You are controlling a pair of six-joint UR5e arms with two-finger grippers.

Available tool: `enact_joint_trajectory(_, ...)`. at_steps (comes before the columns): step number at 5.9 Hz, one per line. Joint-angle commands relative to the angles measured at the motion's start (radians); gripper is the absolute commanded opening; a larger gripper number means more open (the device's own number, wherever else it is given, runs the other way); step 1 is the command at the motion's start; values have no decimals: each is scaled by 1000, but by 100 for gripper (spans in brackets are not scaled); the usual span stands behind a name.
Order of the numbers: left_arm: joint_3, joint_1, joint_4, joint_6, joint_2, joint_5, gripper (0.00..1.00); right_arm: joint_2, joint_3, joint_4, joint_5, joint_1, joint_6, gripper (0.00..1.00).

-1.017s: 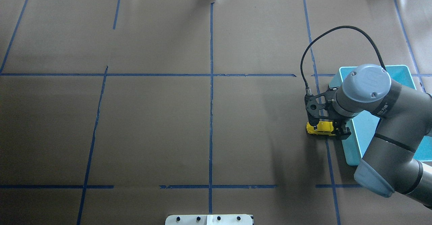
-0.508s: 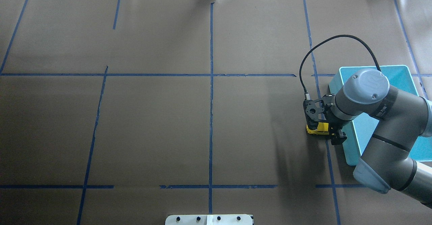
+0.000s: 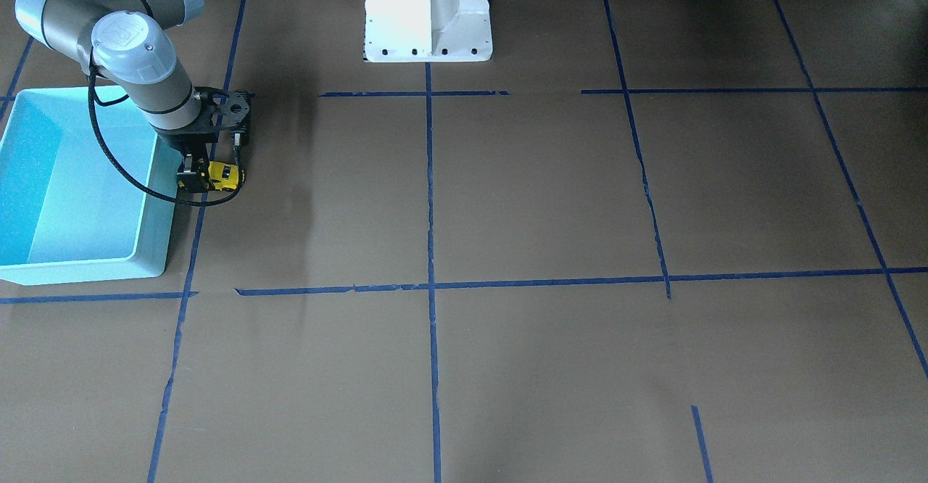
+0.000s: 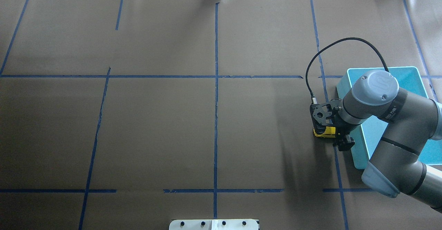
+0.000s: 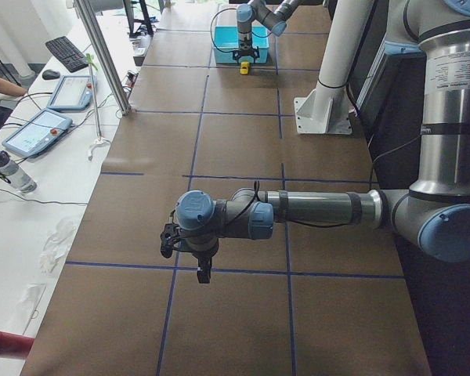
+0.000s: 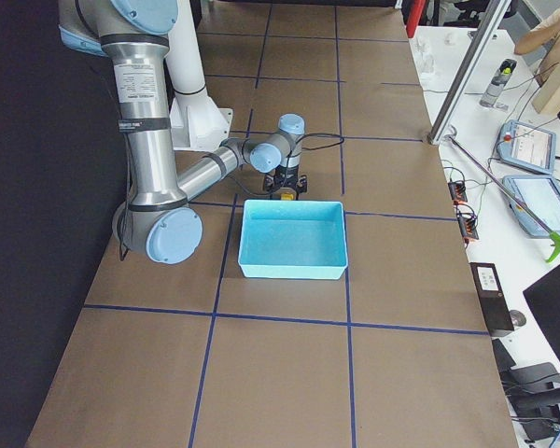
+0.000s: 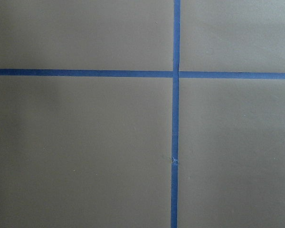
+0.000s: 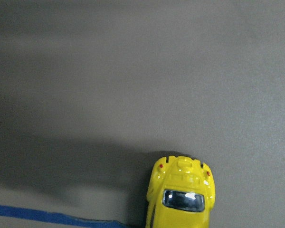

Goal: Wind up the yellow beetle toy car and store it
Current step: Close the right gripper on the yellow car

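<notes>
The yellow beetle toy car [image 4: 323, 132] stands on the brown table just left of the light blue bin [image 4: 361, 150]. It also shows in the front view [image 3: 221, 173] and at the bottom of the right wrist view [image 8: 180, 197]. My right gripper [image 4: 336, 136] hangs low over the car, and its jaws look open astride it. One black finger [image 4: 345, 143] shows on the car's near side and the other on its far side. My left gripper [image 5: 202, 274] hovers over bare table far from the car. I cannot tell whether it is open or shut.
The bin [image 3: 156, 207] is open-topped, and its left wall is close beside the right wrist. A black cable [image 4: 345, 41] loops up from the wrist. The white robot base [image 3: 428, 11] stands mid-table on the robot's side. Blue tape lines cross the brown paper.
The right wrist has shifted slightly left and down over the car, so less of the yellow body shows from overhead. The car has not moved.
</notes>
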Motion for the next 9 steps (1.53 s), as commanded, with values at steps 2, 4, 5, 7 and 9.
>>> enact_joint_trajectory(2,0,0,0,0,-2,-1,100,1,-30,1,-13,-9,-1,100)
enact_joint_trajectory(4,0,0,0,0,-5,-1,100,8,-36,3,-23,-18,5,90)
enact_joint_trajectory(5,0,0,0,0,-5,-1,100,11,-30,3,-24,-18,10,62)
enact_joint_trajectory(7,0,0,0,0,-5,-1,100,12,-23,3,-16,-16,9,26)
enact_joint_trajectory(9,0,0,0,0,-5,-1,100,17,127,-120,-12,-3,13,25)
